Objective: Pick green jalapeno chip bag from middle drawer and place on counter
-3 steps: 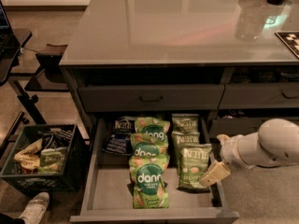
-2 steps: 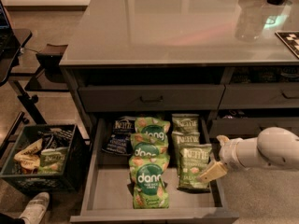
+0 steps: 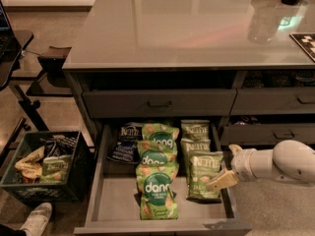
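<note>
Tool [image 3: 222,167] at 3 o'clock of the green jalapeno chip bag [image 3: 203,173], spread open, nothing held, lower tip at the bag's rt edge; bag lies flat in middle drawer [image 3: 115,200], frontmost of 3 alike; best: ease toward 9 o'clock, straddle the crinkly edge w/o nudging dang bags [image 3: 156,181], clamp, lift to tabletop [image 3: 187,28] at 12

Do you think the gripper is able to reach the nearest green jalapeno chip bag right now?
Probably yes: the open gripper sits beside the green jalapeno chip bag, uncovered in the middle drawer.
</note>
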Motion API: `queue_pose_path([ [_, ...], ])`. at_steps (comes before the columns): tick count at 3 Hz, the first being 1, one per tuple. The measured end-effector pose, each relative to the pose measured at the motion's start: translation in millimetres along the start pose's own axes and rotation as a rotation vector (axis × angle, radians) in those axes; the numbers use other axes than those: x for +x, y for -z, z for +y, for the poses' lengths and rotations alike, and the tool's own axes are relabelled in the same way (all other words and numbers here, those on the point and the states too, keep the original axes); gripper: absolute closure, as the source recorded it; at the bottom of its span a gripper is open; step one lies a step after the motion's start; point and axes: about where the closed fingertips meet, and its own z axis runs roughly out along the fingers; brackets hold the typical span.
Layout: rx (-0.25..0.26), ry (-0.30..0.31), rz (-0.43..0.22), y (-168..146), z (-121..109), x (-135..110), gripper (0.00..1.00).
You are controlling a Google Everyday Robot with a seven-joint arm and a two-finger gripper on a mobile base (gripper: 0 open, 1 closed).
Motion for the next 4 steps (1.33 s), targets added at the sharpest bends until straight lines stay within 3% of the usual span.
queue_pose_path([
  [1, -0.001, 0.026, -0.010, 1.2, 9.2, -2.9, 0.00],
  [3, -0.006, -0.033, -0.099, -30.6, 22.2, 14.4, 0.00],
  [4, 0.010, -0.043, -0.117, -42.8, 20.1, 21.1, 0.10],
])
